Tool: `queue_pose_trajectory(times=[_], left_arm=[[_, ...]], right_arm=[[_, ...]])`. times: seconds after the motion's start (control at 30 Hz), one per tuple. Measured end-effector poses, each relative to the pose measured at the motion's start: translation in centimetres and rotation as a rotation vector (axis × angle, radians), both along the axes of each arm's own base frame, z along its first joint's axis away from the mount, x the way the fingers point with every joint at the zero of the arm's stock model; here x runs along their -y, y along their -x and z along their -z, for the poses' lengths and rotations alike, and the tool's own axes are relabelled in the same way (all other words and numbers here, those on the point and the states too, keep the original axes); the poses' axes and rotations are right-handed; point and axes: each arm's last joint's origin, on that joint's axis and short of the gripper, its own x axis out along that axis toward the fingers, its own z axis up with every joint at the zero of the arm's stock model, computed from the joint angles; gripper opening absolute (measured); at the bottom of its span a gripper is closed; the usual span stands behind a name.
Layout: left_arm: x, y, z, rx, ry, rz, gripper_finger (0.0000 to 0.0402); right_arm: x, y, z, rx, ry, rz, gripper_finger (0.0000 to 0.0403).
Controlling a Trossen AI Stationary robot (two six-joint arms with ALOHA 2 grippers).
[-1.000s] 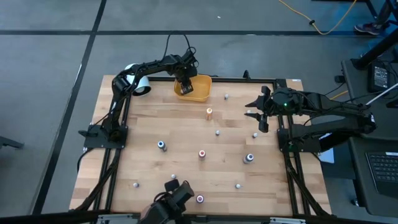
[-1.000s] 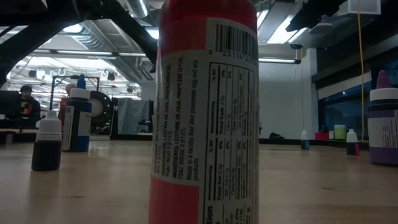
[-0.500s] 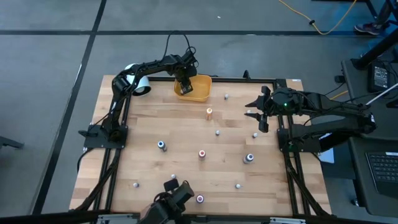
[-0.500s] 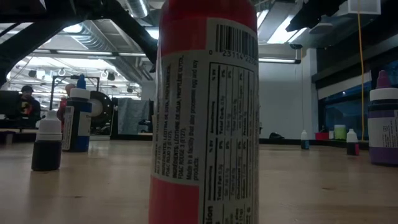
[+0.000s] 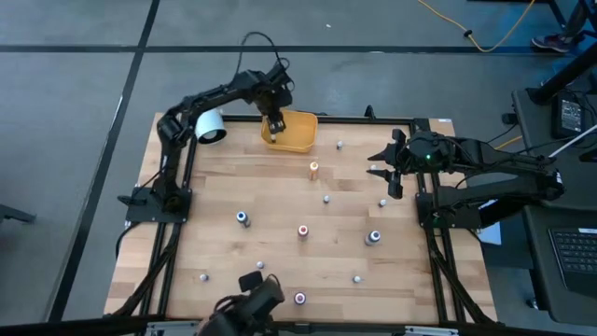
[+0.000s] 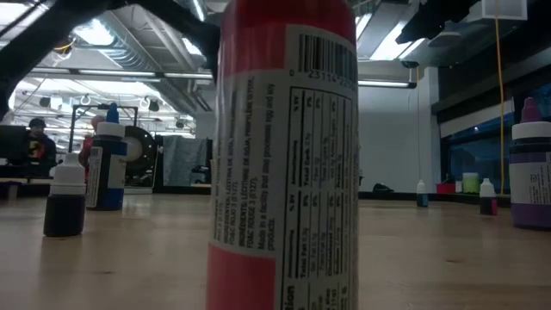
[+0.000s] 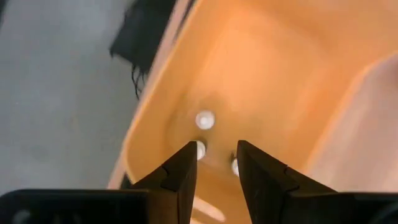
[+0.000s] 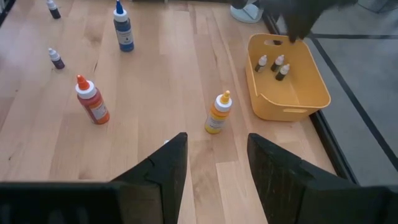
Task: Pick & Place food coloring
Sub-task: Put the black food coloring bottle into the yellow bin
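Note:
The yellow-orange bin stands at the table's far edge. Three tiny food coloring bottles with white caps lie in it; they also show in the right wrist view. My left gripper hovers over the bin's left part, pointing down, open and empty. More bottles stand upright about the table: an orange one, a red one, a blue one. My right gripper waits open at the right edge.
A white cylinder lies left of the bin at the far edge. In the low view a red bottle stands close before the camera. Small bottles dot the board's middle and near part. Black frame rails run along the left and right edges.
My left arm has lifted, and its gripper has gone up a little above the bin, toward the far edge. The white cylinder under the arm shows more fully now. The bottles on the table and my right arm have kept still.

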Motion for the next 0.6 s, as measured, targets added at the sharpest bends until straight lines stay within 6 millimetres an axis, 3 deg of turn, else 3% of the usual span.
queue_pose_trajectory(times=[0.17, 0.33, 0.47, 0.6], left_arm=[[3.5, 2.4, -6.9, 0.169, 0.020, 0.078, 0.0108], [9.5, 6.0, -12.2, 0.243, 0.117, 0.212, 0.0108], [14.9, 9.2, -14.5, 0.256, 0.176, 0.309, 0.0109], [19.7, 13.0, -15.0, 0.279, 0.225, 0.384, 0.0105]], right_arm=[[0.0, 0.0, 0.0, 0.000, -0.002, 0.001, 0.0169], [0.0, 0.0, 0.0, -0.001, 0.003, -0.002, 0.0169], [0.0, 0.0, 0.0, 0.000, -0.002, 0.001, 0.0169], [0.0, 0.0, 0.0, 0.000, 0.000, -0.001, 0.0169]])
